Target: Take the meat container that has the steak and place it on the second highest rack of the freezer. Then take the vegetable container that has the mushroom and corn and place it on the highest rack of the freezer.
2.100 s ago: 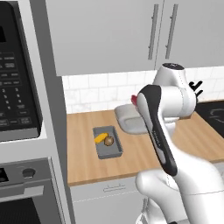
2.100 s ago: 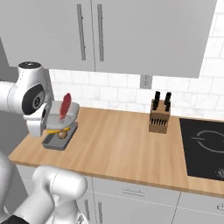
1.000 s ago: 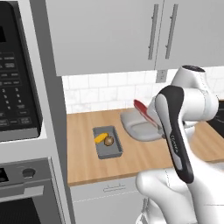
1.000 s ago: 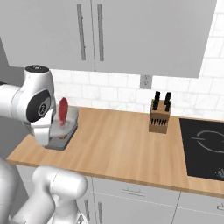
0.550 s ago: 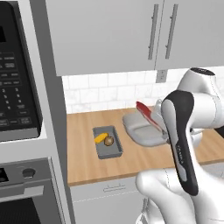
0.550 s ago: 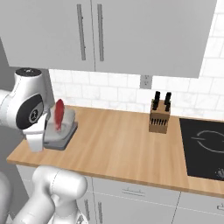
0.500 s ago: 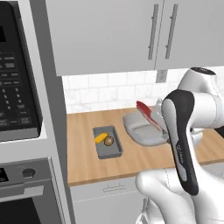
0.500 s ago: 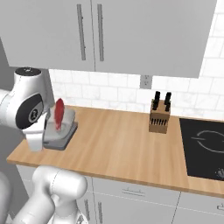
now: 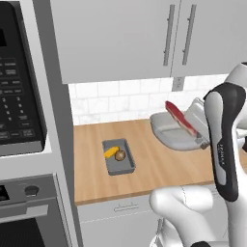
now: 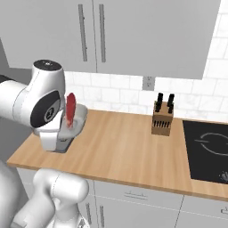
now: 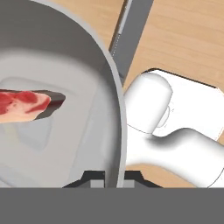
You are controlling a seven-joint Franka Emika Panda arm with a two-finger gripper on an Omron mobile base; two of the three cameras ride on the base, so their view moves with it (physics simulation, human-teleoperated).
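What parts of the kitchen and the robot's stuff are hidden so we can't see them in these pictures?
- Gripper: in the hand view only the fingertips show, at the meat container's rim; the bottom edge cuts the rest.
- Meat container: in the left base view the arm covers its right end.
- Steak: in the right base view it shows almost whole.
- Vegetable container: the corn and mushroom are too small for detail.
- Stove: cut by the right edge.
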